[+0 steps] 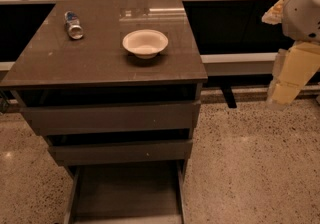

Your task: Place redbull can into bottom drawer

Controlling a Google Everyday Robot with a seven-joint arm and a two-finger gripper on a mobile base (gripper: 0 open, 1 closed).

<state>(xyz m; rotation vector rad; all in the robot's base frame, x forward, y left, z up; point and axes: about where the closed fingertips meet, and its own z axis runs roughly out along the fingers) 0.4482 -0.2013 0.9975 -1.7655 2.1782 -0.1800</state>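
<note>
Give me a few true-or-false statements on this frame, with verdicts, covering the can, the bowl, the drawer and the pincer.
1. The redbull can lies on its side on the countertop. True.
2. The redbull can sits inside the white bowl. False: it lies apart from it, near the far left corner.
3. The bottom drawer is pulled open. True.
4. The pincer is over the redbull can. False: it hangs off to the right of the countertop.

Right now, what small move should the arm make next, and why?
Probably swing the gripper left toward the redbull can: it lies untouched at the countertop's back-left, the gripper hangs far right, and the bottom drawer is already open.
</note>
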